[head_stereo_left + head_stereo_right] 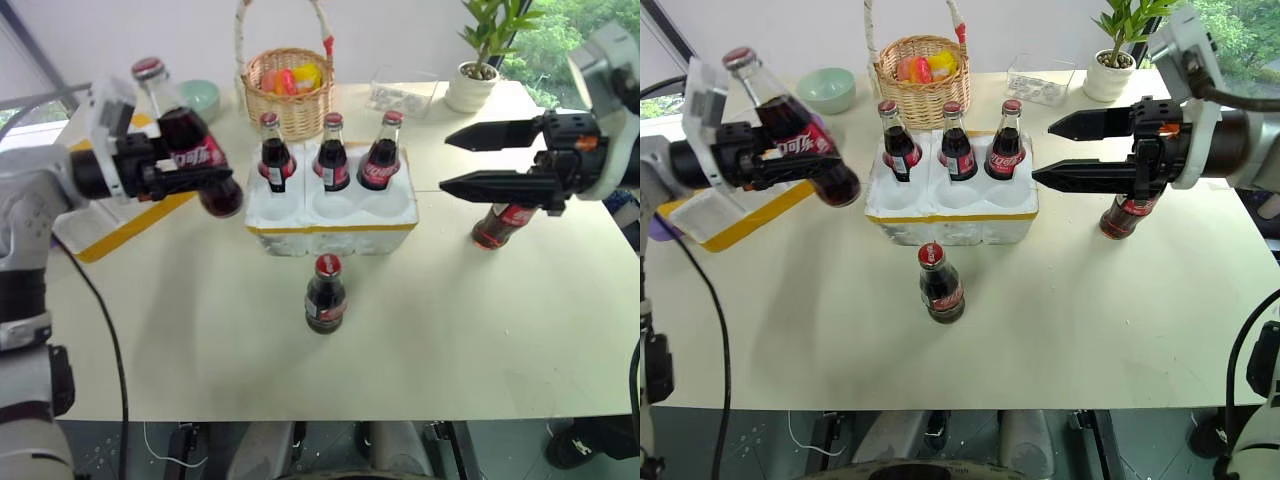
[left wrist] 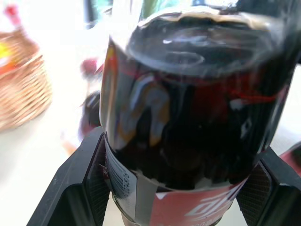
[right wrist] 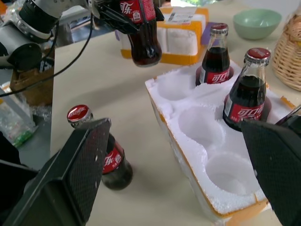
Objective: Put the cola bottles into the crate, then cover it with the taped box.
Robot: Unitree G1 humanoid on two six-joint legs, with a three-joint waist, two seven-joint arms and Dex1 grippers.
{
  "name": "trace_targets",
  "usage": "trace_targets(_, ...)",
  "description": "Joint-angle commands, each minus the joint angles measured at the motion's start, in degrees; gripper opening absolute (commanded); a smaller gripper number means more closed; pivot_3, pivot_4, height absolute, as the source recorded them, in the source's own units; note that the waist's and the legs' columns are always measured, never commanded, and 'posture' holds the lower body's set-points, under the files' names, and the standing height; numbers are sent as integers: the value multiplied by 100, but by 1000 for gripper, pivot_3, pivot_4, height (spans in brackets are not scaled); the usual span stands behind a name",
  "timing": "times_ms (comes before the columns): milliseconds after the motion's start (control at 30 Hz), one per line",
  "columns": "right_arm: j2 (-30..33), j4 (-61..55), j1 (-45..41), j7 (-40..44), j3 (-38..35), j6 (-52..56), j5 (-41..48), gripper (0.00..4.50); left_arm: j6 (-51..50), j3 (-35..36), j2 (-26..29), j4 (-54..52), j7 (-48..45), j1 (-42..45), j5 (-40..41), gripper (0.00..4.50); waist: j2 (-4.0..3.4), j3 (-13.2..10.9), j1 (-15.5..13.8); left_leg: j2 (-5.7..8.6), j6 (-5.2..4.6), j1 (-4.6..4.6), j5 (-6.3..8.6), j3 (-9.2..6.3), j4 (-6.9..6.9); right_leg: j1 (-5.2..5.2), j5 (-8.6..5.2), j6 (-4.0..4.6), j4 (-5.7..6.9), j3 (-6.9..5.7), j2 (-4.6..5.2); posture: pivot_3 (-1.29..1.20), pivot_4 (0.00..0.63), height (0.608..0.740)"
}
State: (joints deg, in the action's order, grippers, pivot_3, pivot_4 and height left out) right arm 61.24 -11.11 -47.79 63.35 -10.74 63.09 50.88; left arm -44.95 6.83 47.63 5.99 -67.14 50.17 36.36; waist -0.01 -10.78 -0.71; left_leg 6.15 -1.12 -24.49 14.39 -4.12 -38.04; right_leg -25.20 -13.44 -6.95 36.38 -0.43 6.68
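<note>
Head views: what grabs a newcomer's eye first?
The left claw holds a tilted cola bottle in the air, to the left of the crate. The crate sits mid-table with three bottles in its back row of wells and the front row empty. The right claw hangs open above a bottle standing on the table to the right of the crate, and another bottle stands in front of the crate.

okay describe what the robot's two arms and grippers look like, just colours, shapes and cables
Both arms have white and light grey housings with black joint sections. Each ends in two long, tapered black fingers; the right gripper carries a small orange part behind them, the left gripper a white boxy wrist block. Black cables hang beside both arms.
</note>
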Motion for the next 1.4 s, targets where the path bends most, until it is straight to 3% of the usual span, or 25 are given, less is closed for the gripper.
trace_targets(33, 38, -219, 18, -140, -272, -77, 99, 4500, 18, -178, -384, 106, -60, 830, 128, 2827, 5, -3, -2, 1, 1, 0, -1, 0, -6, 3, 1, -2, 2, -3, -3, 0, 150, 739)
trace_targets(267, 23, -427, 263, -418, -433, -24, 177, 4500, 548, -653, -1063, 791, -237, 1407, -334, 2827, 5, -3, 51, 0, 2, 1, -3, 12, -7, -1, 3, -5, 5, 3, 0, 0, 150, 739)
trace_targets(600, 34, -570, 625, -777, -715, -12, 406, 4500, 1029, -637, -473, 1173, -675, 1069, -794, 2827, 5, -3, 135, -3, 3, 0, -3, 15, -3, -8, 3, -5, 7, 9, 1, 0, 150, 739)
trace_targets(833, -24, -521, 589, -878, -642, -81, 435, 4500, 1489, -748, -823, 1233, -462, 781, -1109, 2827, 7, -4, 12, 2, -1, -1, -1, 15, -12, -2, 3, -6, 6, 10, 5, 0, 150, 739)
trace_targets(1400, -102, -505, 586, -993, -587, -113, 411, 4500, 2603, -1123, -1231, 1497, -205, -39, -2021, 2827, 7, -4, 33, -1, 0, 0, -1, 16, -11, -5, 3, -6, 10, 10, 4, 0, 150, 739)
